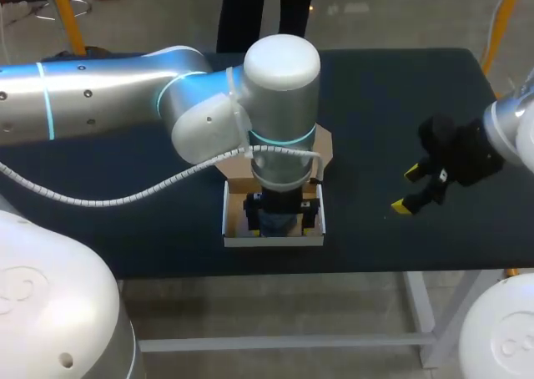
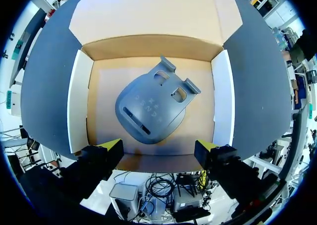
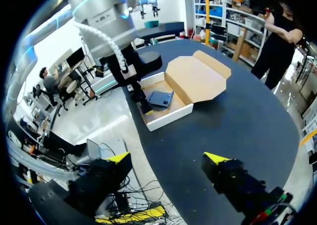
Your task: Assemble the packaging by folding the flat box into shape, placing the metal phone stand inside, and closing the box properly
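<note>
The grey metal phone stand (image 2: 153, 108) lies flat on the brown cardboard floor of the white-walled box (image 2: 79, 106) — already inside. The left fingers (image 2: 111, 146) hang spread above it, pinching nothing; the right fingers (image 3: 119, 159), spread and empty, sit well aside — likely leaving the open lid (image 2: 148, 12) free for closing.

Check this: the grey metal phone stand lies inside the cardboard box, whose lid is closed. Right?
No: the grey metal phone stand lies inside the white-sided cardboard box, but its lid lies open; see the left wrist view.
</note>
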